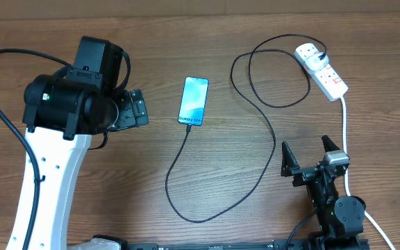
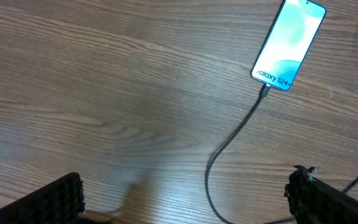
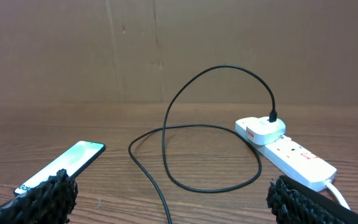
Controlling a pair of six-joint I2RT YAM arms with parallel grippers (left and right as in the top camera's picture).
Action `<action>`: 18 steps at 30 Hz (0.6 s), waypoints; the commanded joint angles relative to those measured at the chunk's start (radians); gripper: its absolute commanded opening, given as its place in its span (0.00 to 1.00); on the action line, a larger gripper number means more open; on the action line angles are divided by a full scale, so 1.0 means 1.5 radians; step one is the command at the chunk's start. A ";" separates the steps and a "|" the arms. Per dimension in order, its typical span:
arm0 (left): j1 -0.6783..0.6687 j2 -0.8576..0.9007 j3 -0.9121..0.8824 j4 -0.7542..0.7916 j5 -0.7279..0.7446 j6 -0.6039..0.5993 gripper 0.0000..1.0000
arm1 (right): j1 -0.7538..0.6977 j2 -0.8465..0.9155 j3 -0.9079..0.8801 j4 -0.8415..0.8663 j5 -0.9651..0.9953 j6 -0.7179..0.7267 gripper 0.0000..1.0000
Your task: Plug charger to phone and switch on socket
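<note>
Lower right in the overhead view, the right gripper (image 1: 307,158) spreads its ridged black fingers, empty. Mid-left, the left gripper (image 1: 136,107) is likewise spread. The thin black charger (image 2: 236,129) enters the glossy phone (image 1: 194,101), upper centre. The white oblong socket (image 1: 321,69) lies upper right.

Left end effector (image 1: 139,107) gapes; right end effector (image 1: 306,154) too.

Blue-teal phone (image 1: 194,101), black charger (image 2: 238,127), white socket (image 1: 328,75) with red markings, brown wood-grain table (image 1: 207,42)
</note>
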 commanded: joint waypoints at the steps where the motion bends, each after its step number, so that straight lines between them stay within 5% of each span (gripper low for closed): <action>1: -0.002 0.004 -0.001 -0.002 -0.017 0.011 1.00 | 0.004 -0.008 -0.007 0.002 0.001 -0.005 1.00; 9: -0.002 -0.039 -0.027 0.061 -0.013 0.014 1.00 | 0.004 -0.008 -0.007 0.002 0.001 -0.005 1.00; 18: 0.020 -0.199 -0.281 0.266 -0.005 0.054 0.99 | 0.004 -0.008 -0.007 0.002 0.001 -0.005 1.00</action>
